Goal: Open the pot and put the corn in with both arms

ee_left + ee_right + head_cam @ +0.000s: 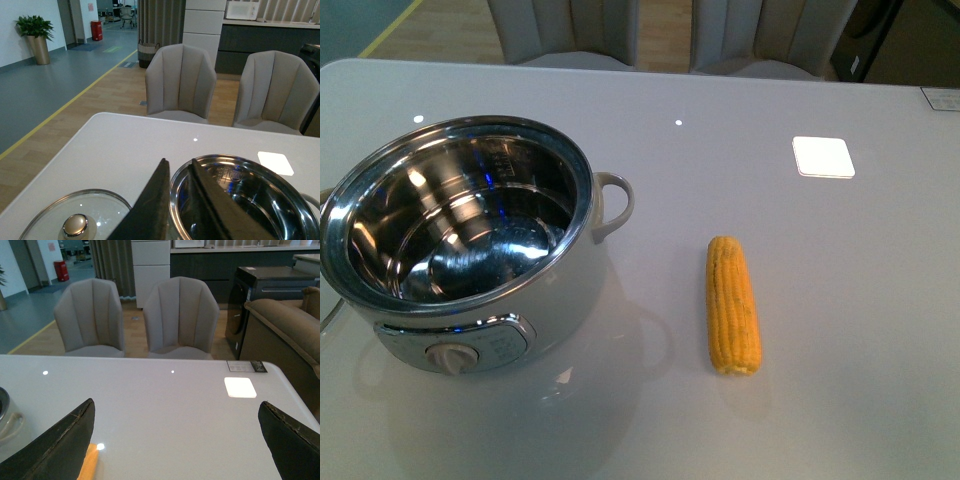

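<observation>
1. Corn (733,305) is laid flat on the tabletop (840,300), unheld, with its narrower end turned away from the robot.
2. In the right wrist view the corn's end is seen low down, just beside the finger (55,450) of the right gripper (175,440) that is nearer the pot.
3. The right gripper's fingers are spread wide apart, and nothing is held between them.
4. The pot (470,240) is stood upright with its lid off; only its shiny steel bowl is seen inside.
5. Pot and corn are kept apart, with a strip of tabletop between the pot's side handle (613,203) and the cob.
6. The left gripper (179,162) is held high, short of the pot on the robot's side, and its fingers (150,210) are drawn almost together, with only a narrow slit left and nothing clamped.
7. A glass lid (75,215) with a metal knob is laid flat on the tabletop, on the side of the left gripper away from the pot's bowl.
8. A white square patch (823,156) is seen on the tabletop beyond the right gripper, well apart from the corn.
9. Two grey chairs (181,82) are set at the tabletop's far edge, beyond both grippers.
</observation>
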Controlling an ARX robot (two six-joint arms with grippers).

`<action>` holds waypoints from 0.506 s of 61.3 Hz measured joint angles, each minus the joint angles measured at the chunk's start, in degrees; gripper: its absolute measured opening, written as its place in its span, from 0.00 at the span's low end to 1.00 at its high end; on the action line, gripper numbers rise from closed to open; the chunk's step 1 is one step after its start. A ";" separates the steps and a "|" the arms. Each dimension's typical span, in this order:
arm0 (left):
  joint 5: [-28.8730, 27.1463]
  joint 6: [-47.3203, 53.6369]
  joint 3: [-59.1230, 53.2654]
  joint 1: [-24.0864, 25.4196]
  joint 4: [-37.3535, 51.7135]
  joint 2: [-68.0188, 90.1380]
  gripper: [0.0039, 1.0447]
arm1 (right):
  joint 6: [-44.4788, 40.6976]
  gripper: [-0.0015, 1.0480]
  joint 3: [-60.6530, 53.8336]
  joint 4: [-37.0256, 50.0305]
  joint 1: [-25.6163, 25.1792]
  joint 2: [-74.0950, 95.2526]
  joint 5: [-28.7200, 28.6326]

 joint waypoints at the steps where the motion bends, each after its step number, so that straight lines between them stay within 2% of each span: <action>1: -0.37 0.02 0.00 -0.44 -0.42 -0.48 0.03 | 0.00 0.92 0.00 0.00 0.00 0.00 0.00; 9: -3.37 0.07 0.00 -3.41 -3.23 -3.39 0.03 | 0.00 0.92 0.00 0.00 0.00 0.00 -0.02; 13: -9.42 0.09 -0.02 -7.93 -4.83 -4.87 0.03 | 0.00 0.92 0.00 0.00 0.00 0.00 -0.02; 18: -9.79 0.17 0.00 -10.45 -5.81 -6.05 0.03 | 0.00 0.92 0.00 0.00 0.00 0.00 -0.02; 25: -10.38 0.22 0.02 -10.73 -15.21 -13.79 0.03 | 0.00 0.92 0.00 0.00 0.00 0.00 0.02; 31: -10.38 0.22 0.02 -10.82 -15.91 -15.69 0.03 | 0.00 0.92 0.00 0.00 0.00 -0.02 0.00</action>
